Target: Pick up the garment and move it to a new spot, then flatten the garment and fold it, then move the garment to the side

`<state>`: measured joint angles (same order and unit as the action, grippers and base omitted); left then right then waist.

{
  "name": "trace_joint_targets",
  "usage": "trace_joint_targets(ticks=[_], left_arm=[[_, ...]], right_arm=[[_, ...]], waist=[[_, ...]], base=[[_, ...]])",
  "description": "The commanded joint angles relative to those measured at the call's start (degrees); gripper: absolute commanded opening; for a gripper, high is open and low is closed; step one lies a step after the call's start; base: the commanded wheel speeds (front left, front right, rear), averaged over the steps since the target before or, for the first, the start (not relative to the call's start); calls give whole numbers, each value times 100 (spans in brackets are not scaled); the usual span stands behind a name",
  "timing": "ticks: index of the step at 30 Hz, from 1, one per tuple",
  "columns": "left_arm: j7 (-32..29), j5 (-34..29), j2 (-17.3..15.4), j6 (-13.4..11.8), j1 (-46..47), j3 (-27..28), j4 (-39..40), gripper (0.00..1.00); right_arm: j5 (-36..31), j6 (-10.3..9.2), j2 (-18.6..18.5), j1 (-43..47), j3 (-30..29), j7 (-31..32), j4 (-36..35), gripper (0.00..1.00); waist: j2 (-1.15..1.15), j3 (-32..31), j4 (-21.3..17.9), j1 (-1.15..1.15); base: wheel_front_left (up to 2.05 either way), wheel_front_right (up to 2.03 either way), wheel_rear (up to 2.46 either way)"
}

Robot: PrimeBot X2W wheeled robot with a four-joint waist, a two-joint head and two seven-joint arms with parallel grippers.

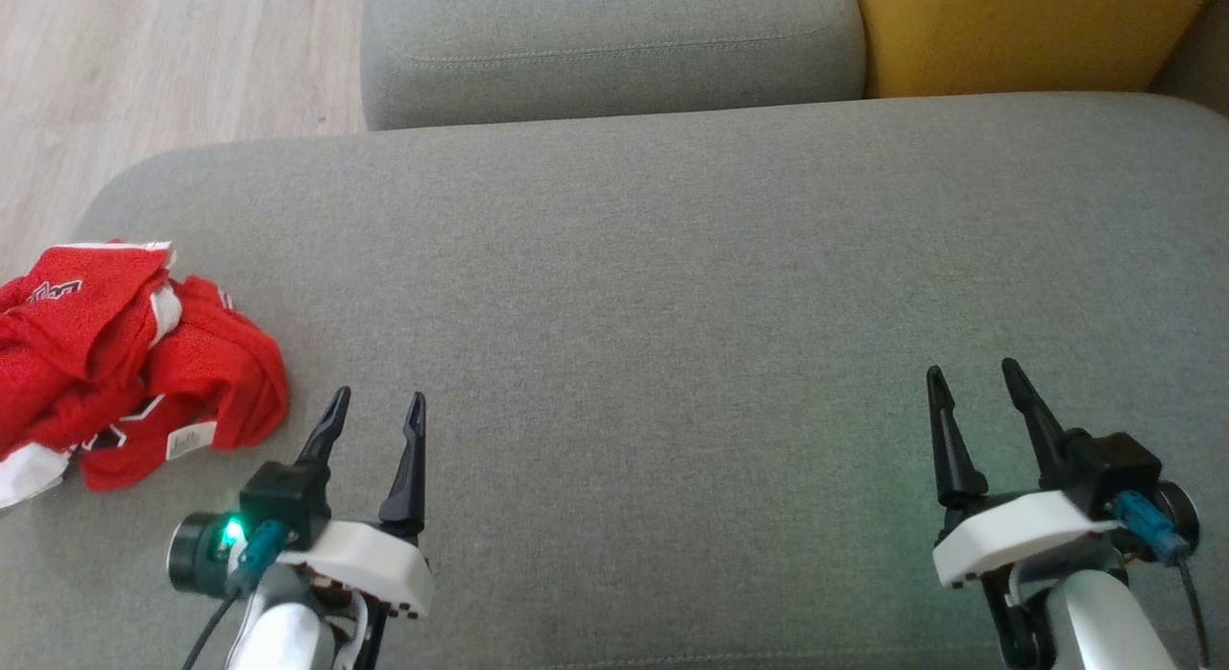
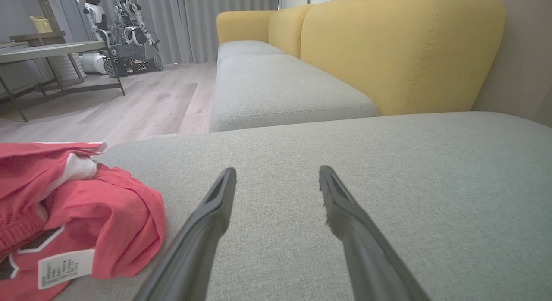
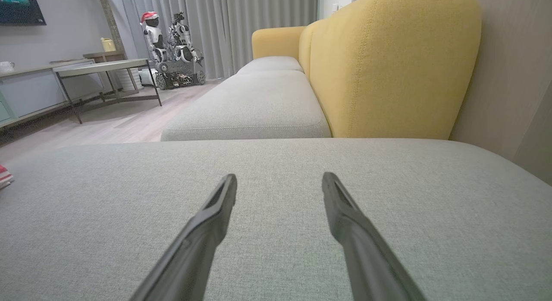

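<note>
The garment [image 1: 134,363] is a crumpled red heap with white patches and a small white tag, lying at the left edge of the grey cushion [image 1: 653,296]. In the left wrist view the garment [image 2: 77,214] sits at the lower left, just left of my fingers. My left gripper [image 1: 376,406] hovers open and empty a short way right of the heap. Far to the right, my right gripper [image 1: 975,374] is open and empty over bare cushion. A sliver of the garment [image 3: 4,176] shows at the left edge of the right wrist view.
A second grey seat cushion [image 1: 614,46] lies beyond, with a yellow sofa back [image 1: 1018,32] at the far right. Wooden floor [image 1: 144,65] runs past the cushion's left edge. A low table [image 2: 47,51] and parked robots [image 2: 125,33] stand across the room.
</note>
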<state>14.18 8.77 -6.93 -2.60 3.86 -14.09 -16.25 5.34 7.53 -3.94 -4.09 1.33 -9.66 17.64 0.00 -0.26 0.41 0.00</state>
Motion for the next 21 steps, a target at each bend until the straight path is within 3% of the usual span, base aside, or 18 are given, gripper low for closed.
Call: trace_joint_targets(ticks=[1,21], left_arm=[[82,-114,-32,-33,373,212,165,100],[82,11,127,107,367,437,0,100]], right_arm=[[-116,-4,33,-187,115,-90,-155,100],[192,-4,88,-183,54,-90,-100,100]], waist=[[0,3,4,0],[0,11,17,0]], base=[[0,0,0],[0,0,0]])
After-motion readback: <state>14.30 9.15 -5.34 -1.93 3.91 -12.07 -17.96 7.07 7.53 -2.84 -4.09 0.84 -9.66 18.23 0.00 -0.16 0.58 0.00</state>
